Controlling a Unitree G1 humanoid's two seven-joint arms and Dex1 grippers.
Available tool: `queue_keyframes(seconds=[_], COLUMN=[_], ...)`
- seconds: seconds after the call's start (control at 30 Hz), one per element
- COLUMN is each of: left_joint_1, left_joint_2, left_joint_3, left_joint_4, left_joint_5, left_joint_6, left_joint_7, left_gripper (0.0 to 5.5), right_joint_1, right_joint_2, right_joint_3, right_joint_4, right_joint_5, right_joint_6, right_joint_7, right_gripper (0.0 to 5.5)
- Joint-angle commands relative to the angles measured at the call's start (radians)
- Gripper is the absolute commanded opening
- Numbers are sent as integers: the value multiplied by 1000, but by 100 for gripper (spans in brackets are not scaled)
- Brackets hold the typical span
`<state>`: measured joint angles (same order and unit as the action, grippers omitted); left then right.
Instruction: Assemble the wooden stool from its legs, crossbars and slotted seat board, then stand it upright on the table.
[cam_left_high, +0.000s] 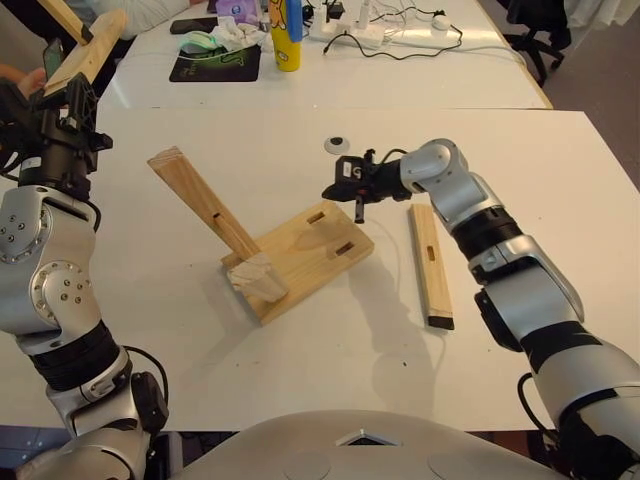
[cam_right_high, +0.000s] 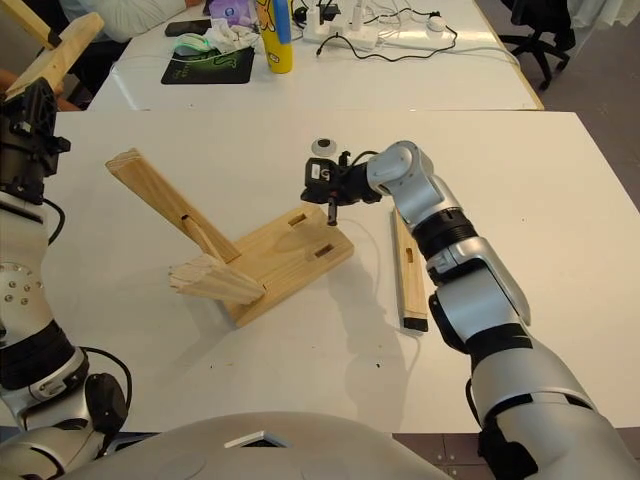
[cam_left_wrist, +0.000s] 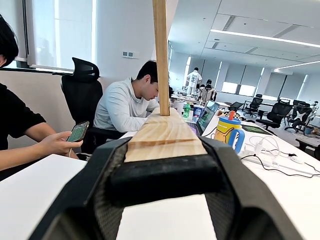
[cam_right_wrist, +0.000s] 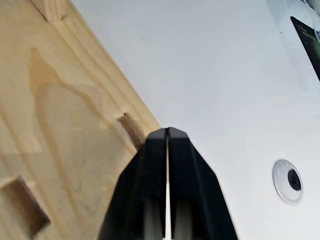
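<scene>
While the slotted seat board (cam_left_high: 310, 250) lay flat mid-table with a leaning leg (cam_left_high: 200, 195) fitted at its left end, the right gripper (cam_left_high: 360, 213) hung over its far corner, jaws pressed together, empty. A loose bar (cam_left_high: 431, 265) lay on the table beside it. Far left, the raised left gripper (cam_left_high: 66, 95) clamped a wooden piece (cam_left_wrist: 165, 137).

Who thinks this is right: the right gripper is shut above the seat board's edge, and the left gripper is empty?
Wrong on the left gripper: it is shut on a wooden piece, as the left wrist view shows. The right gripper is shut above the seat board edge.
</scene>
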<state>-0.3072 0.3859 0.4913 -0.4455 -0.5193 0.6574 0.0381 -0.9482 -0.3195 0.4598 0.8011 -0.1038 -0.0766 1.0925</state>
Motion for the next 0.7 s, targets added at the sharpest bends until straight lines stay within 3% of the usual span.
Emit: queue_keyframes(seconds=[0.03, 0.7], left_joint_1=[0, 24], left_joint_2=[-7, -33], left_joint_3=[-2, 0], left_joint_4=[-12, -55], left_joint_5=[7, 4], left_joint_6=[-14, 3], left_joint_7=[6, 27], left_gripper=[202, 202], right_joint_1=[-44, -98], right_joint_2=[53, 124], right_joint_3=[15, 43], right_joint_4=[71, 344], right_joint_5=[-35, -224], right_joint_6=[-15, -25], right_joint_7=[32, -90], right_gripper=[0, 0])
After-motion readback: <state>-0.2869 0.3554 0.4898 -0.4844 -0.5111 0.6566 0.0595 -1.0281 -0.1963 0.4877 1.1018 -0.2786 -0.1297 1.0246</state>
